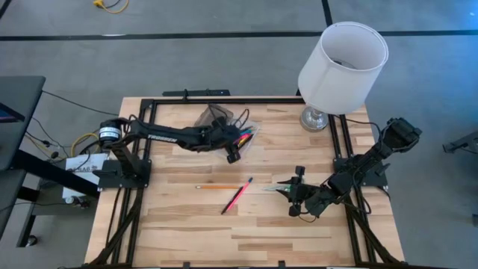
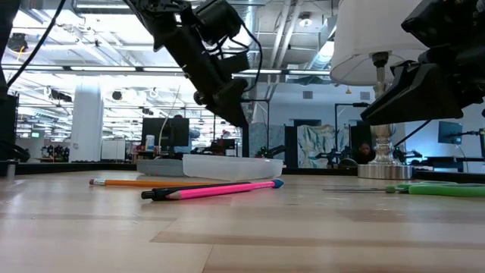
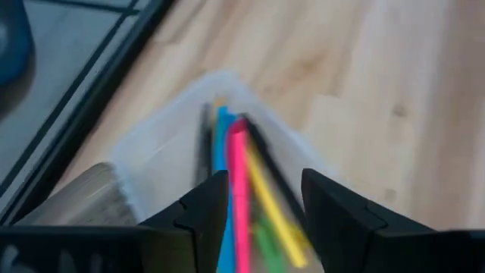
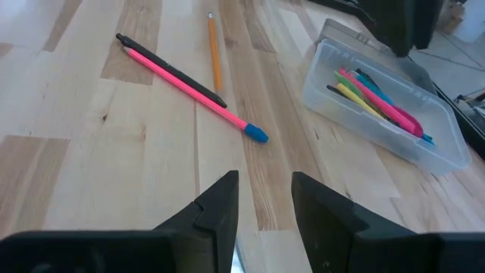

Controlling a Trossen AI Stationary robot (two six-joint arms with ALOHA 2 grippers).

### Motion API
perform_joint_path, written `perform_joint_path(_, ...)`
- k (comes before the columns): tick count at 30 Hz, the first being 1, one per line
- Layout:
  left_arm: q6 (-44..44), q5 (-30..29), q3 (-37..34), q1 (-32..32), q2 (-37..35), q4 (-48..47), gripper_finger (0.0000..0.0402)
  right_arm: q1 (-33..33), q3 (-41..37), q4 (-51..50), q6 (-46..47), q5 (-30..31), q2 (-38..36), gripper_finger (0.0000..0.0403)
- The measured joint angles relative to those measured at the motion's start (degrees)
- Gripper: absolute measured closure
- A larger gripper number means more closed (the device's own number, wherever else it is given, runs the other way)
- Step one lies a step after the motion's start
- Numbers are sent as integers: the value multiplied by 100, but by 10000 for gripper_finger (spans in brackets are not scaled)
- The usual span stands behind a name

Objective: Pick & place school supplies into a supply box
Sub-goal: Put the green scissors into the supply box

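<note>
The clear supply box point(image 1: 243, 136) lies open at the table's far middle, with several coloured pens and markers inside point(image 4: 375, 92); its grey lid point(image 1: 214, 117) lies to its left and slightly behind it. My left gripper point(image 3: 265, 205) hovers open and empty just above the box point(image 2: 227, 165). A yellow pencil point(image 1: 216, 186) and a pink pen with a blue cap point(image 1: 237, 196) lie flat on the table's middle. Green-handled scissors point(image 1: 275, 187) lie flat to their right. My right gripper point(image 1: 293, 191) is open above the scissors' right end, clear of the table in the low view point(image 2: 379, 106).
A white lampshade on a metal foot point(image 1: 340, 67) stands at the far right corner. Black frame rails point(image 1: 142, 149) run along the table's left, right and far edges. Bare wood point(image 1: 224, 232) lies toward the near edge.
</note>
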Motion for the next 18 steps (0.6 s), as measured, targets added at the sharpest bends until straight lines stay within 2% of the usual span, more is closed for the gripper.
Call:
perform_joint_path(7, 573, 125, -2, -605, -44, -105, 247, 0, 0, 1, -2, -18, 0, 285)
perform_joint_path(9, 587, 126, -2, -817, -106, -401, 251, 0, 0, 11, -5, -92, 0, 285)
perform_joint_path(14, 522, 117, -7, -1417, -118, -1111, 258, -41, 0, 183, -127, -480, 0, 285)
perform_joint_path(18, 111, -49, -7, -1870, -118, -1457, 262, -208, 0, 148, -203, -1043, 0, 285)
